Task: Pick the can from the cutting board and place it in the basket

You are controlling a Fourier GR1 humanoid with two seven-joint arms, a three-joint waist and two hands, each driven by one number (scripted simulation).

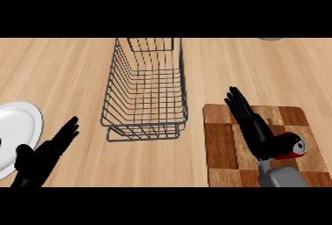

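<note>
On the wooden worktop (65,70) a wire basket (146,92) stands in the middle. The right robot hand (250,123) lies with straight fingers over the cutting board (220,149), touching the red can (288,147). The left robot hand (45,154) rests open beside a white plate (16,127).

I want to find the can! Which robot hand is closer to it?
The right hand. It sits on the cutting board, right beside the red can, fingers straight. The left hand is far across the counter, by the white plate.
</note>
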